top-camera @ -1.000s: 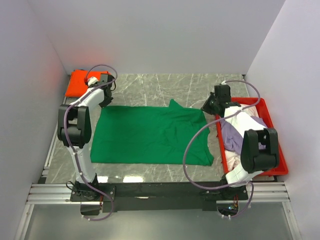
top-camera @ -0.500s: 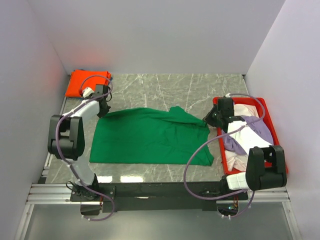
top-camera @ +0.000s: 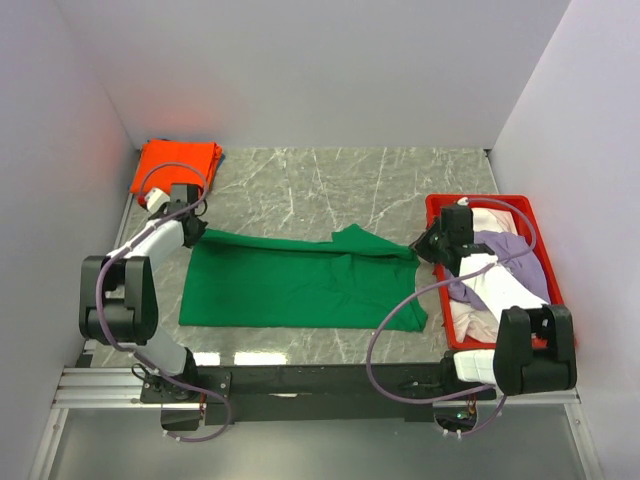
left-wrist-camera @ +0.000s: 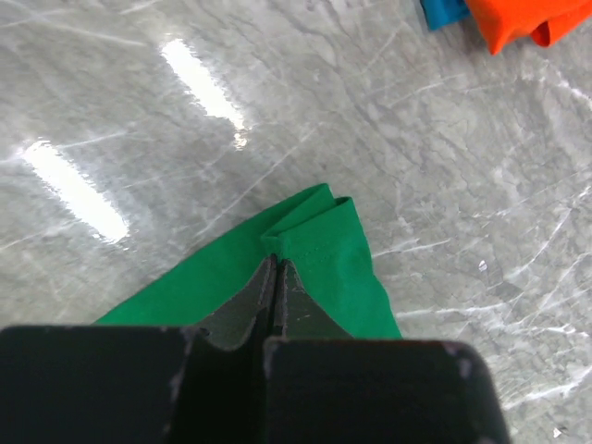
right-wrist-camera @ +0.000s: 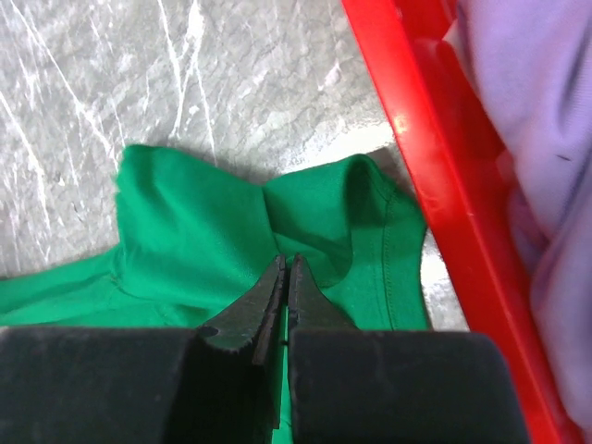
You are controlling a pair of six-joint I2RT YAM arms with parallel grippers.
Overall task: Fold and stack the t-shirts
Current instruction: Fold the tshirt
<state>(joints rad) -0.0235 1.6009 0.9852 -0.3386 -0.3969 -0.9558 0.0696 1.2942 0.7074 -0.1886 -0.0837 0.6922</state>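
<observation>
The bright green t-shirt (top-camera: 290, 290) lies spread on the marble table, its far edge pulled over toward the near side. My left gripper (top-camera: 194, 231) is shut on its far left corner (left-wrist-camera: 310, 217). My right gripper (top-camera: 421, 248) is shut on a bunched fold at its far right corner (right-wrist-camera: 319, 208), close beside the tray. A folded orange t-shirt (top-camera: 178, 165) lies at the far left corner of the table, and a bit of blue t-shirt (left-wrist-camera: 442, 11) shows at its edge. Lilac (top-camera: 507, 250) and white (top-camera: 500, 292) t-shirts lie crumpled in the tray.
The red plastic tray (top-camera: 437, 205) stands along the right edge of the table, its rim (right-wrist-camera: 416, 139) just right of my right fingers. White walls close in the table at the back and on both sides. Cables loop from both arms.
Both grippers have moved toward the near side, each drawing a far corner of the green t-shirt with it. The shirt's far edge now lies nearer and the cloth looks narrower.
</observation>
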